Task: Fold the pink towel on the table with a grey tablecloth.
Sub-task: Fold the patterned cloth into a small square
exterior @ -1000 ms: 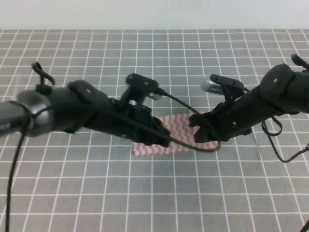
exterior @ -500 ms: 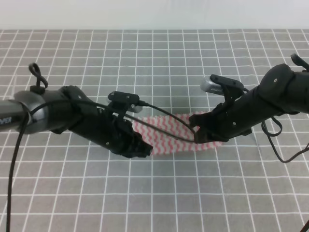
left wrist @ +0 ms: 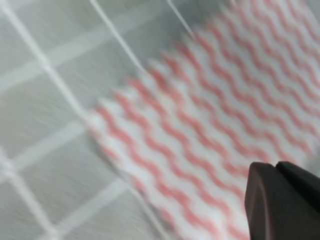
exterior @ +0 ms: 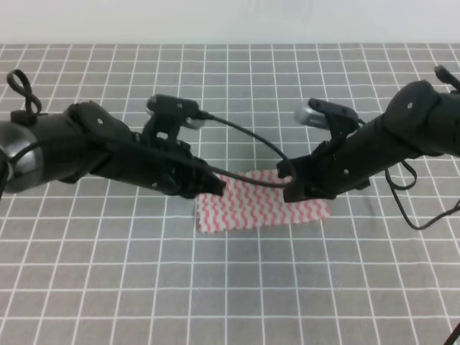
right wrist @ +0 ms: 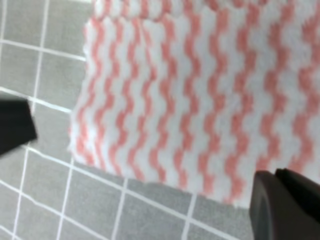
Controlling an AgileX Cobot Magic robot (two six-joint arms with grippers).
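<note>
Lying flat as a strip, the pink towel is flanked by both grippers; jaw states cannot be told. A regrasp is needed for another fold.

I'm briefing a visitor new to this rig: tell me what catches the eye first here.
The pink towel, a zigzag-striped rectangle, lies flat at the middle of the table with a grey tablecloth. Two black arms converge over it, the left gripper at its left end, the right gripper near its right end.
</note>
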